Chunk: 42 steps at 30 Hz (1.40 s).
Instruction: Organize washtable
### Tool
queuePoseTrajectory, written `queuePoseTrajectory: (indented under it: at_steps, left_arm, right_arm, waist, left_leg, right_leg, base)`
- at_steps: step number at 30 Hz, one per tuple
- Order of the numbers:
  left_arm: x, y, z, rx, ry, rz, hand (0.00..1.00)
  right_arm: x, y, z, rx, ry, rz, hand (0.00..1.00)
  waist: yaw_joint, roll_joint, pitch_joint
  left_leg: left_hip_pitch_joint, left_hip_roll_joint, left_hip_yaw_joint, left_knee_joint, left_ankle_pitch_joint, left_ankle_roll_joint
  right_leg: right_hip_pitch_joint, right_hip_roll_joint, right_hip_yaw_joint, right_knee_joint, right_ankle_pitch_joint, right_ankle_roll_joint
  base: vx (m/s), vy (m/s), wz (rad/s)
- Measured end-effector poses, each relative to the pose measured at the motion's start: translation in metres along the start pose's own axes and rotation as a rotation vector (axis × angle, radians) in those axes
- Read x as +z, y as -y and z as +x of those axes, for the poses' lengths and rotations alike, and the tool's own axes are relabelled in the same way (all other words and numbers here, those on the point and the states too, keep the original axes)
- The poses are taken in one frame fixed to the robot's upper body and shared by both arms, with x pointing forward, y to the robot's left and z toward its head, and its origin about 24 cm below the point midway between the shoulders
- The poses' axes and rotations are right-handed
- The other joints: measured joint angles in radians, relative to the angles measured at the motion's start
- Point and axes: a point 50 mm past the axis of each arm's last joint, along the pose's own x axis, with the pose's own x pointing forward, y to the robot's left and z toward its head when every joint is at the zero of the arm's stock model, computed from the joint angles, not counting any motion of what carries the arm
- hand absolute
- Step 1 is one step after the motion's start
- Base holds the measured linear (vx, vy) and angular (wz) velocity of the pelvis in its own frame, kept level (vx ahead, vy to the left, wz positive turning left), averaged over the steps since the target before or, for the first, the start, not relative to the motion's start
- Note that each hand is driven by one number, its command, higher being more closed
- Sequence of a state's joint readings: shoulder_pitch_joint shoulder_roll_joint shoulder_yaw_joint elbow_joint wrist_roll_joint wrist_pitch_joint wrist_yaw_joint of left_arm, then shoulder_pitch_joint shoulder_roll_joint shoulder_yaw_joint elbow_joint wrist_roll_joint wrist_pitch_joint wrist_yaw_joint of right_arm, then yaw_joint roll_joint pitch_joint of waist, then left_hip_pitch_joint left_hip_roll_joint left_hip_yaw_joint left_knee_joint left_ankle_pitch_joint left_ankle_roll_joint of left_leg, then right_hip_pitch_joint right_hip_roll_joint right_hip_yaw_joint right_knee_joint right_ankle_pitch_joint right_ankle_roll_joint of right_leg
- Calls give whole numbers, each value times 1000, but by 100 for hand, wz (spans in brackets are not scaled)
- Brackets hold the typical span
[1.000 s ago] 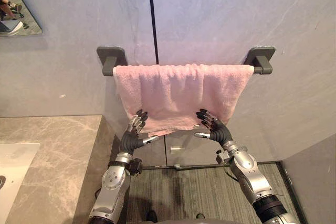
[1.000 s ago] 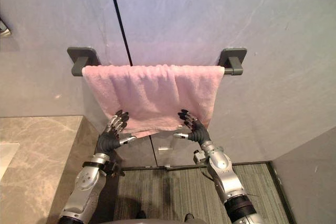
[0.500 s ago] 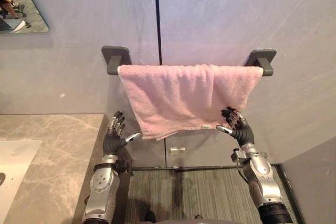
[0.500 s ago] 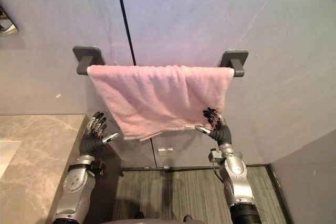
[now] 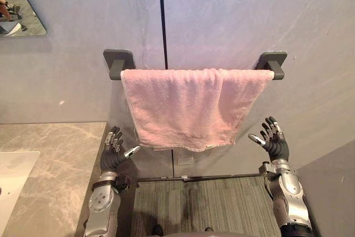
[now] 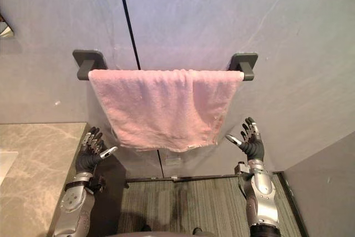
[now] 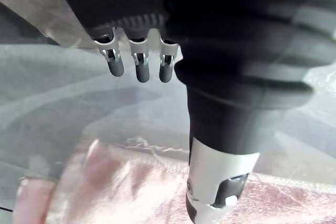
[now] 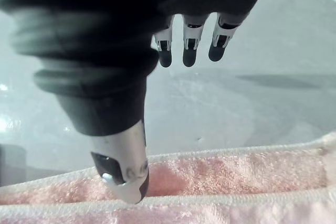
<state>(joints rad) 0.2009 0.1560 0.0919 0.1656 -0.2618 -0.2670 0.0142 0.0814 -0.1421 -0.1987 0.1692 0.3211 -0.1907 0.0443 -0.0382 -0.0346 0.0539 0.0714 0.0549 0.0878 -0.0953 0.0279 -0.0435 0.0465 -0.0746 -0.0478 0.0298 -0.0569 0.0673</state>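
Observation:
A pink towel (image 5: 188,106) hangs folded over a dark grey wall bar, between the left bracket (image 5: 118,62) and the right bracket (image 5: 273,63). Its lower edge hangs loose. My left hand (image 5: 112,155) is open, below and to the left of the towel, above the counter's corner. Over to the right and lower than the towel, my right hand (image 5: 273,141) is open and apart from the cloth. The towel (image 7: 121,192) shows past the left thumb (image 7: 218,182) in the left wrist view, and the towel's hem (image 8: 236,174) lies beyond the right thumb (image 8: 123,171).
A marble counter (image 5: 61,170) with a white basin (image 5: 11,181) fills the lower left. A mirror corner (image 5: 19,9) sits at the upper left. Grey wall panels with a dark seam (image 5: 162,20) stand behind, and striped carpet (image 5: 199,203) lies below.
Both hands have let go of the towel's lower edge and drawn outward. The towel has dropped to hang flatter. The view shifted slightly.

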Motion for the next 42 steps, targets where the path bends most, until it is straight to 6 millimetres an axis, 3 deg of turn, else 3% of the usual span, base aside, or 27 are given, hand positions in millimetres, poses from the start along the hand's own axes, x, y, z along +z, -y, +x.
queuePoseTrajectory:
  at_steps: [8, 17, 25, 36, 42]
  left_arm:
    - [-17, 1, -7, -16, -78, 64, 0]
    - [-61, -11, -35, -14, -297, 194, 0]
    - [-89, -20, -59, -24, -456, 281, 0]
    - [-117, -28, -83, -5, -627, 331, 0]
    - [-124, -30, -91, -1, -677, 333, 0]
  right_arm:
    - [-14, 11, -15, -40, -70, -156, 0]
    - [-70, 31, -51, -58, -355, -367, 0]
    - [-105, 42, -84, -25, -568, -452, 0]
    - [-134, 50, -114, -13, -774, -479, 0]
    - [-140, 53, -119, -18, -818, -482, 0]
  waist:
    - [-2, 15, 1]
    - [-2, 31, 5]
    - [-1, 36, 5]
    - [0, 43, 6]
    - [1, 43, 6]
  left_leg:
    - [1, -1, 1, 0, 0, 0]
    - [5, -1, 2, 0, 0, 0]
    - [13, 0, 9, 0, 0, 0]
    - [19, 0, 18, -1, -1, -1]
    - [22, 0, 24, -1, -1, -1]
  right_leg:
    - [0, 0, -1, 0, 0, 0]
    - [0, 0, -4, 0, 0, 0]
    - [1, -1, -2, 5, -1, 0]
    - [0, -1, 5, 19, -8, -1]
    - [-2, 0, 10, 19, -9, -1]
  base:
    - [0, 0, 0]
    - [0, 0, 0]
    - [0, 0, 0]
    - [0, 0, 0]
    - [-4, 0, -2]
